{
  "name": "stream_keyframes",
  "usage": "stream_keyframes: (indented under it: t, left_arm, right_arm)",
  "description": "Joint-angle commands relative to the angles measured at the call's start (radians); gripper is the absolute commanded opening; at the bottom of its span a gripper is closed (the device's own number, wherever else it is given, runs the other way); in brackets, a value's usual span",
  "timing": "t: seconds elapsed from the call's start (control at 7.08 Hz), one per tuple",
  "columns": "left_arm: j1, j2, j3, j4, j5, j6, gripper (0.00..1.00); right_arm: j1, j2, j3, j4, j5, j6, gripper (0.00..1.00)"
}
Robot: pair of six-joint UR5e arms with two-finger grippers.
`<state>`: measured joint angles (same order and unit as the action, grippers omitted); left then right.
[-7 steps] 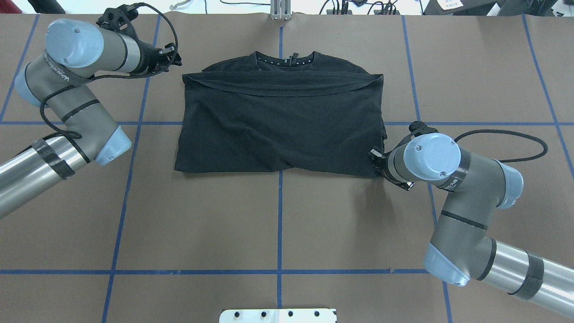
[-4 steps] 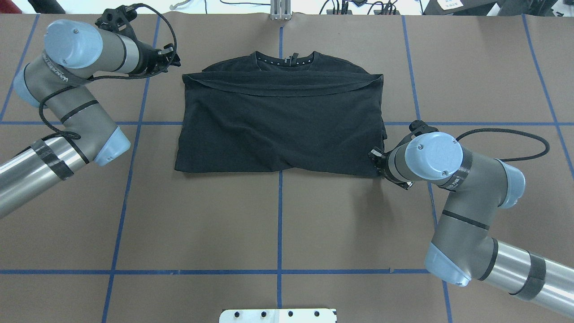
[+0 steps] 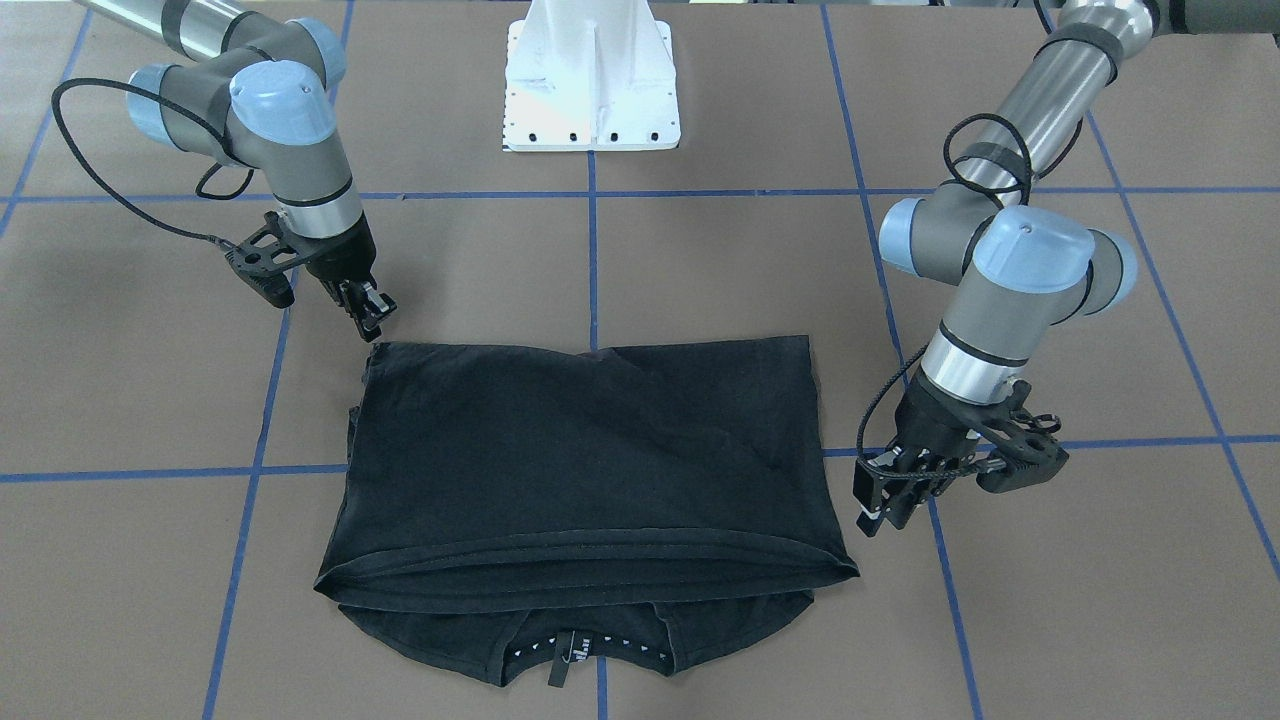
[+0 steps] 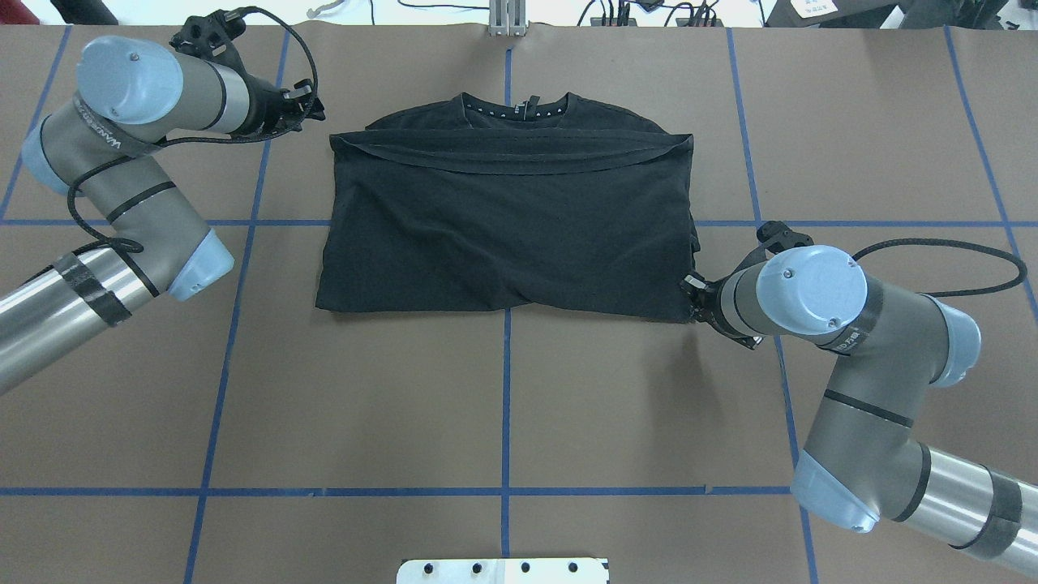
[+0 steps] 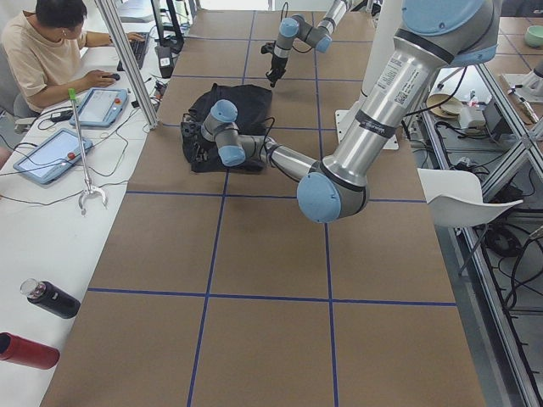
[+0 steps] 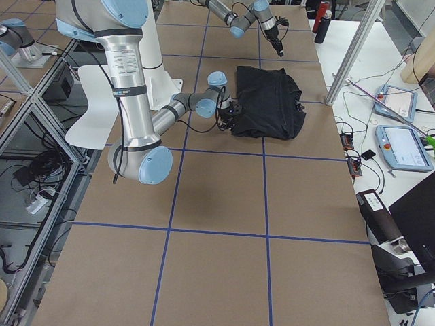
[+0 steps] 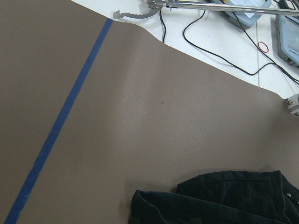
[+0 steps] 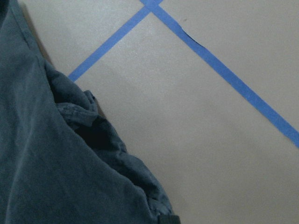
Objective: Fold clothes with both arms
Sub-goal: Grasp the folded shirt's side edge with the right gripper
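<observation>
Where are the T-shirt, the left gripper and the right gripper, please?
T-shirt (image 4: 503, 235): overhead view, middle of folded body.
Left gripper (image 3: 882, 512): front-facing view, between fingertips.
Right gripper (image 3: 374, 320): front-facing view, between fingertips.

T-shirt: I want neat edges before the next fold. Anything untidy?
Yes: on the T-shirt, bunched fabric pokes out of the side beside the right gripper, and the collar sticks out beyond the folded-over hem.
</observation>
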<state>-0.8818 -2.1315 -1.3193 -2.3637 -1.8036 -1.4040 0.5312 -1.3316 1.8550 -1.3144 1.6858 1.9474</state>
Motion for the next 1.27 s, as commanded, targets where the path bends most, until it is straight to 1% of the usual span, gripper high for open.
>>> stream_keyframes:
  t: [0.0, 0.14, 0.71, 1.13]
  left_arm:
    - [0.000, 0.001, 0.000, 0.000, 0.001, -0.001, 0.47]
    - [0.000, 0.001, -0.001, 0.000, 0.001, -0.001, 0.47]
    - [0.001, 0.001, -0.001, 0.000, 0.003, -0.021, 0.47]
    - [0.000, 0.015, -0.020, 0.000, 0.003, -0.021, 0.47]
  right_arm:
    - [0.009, 0.038, -0.029, 0.000, -0.008, 0.004, 0.65]
    - [0.012, 0.049, -0.060, 0.000, -0.006, 0.001, 0.67]
    - [0.010, 0.054, -0.080, 0.000, -0.006, -0.005, 0.66]
    - [0.010, 0.060, -0.088, 0.001, -0.006, -0.001, 0.50]
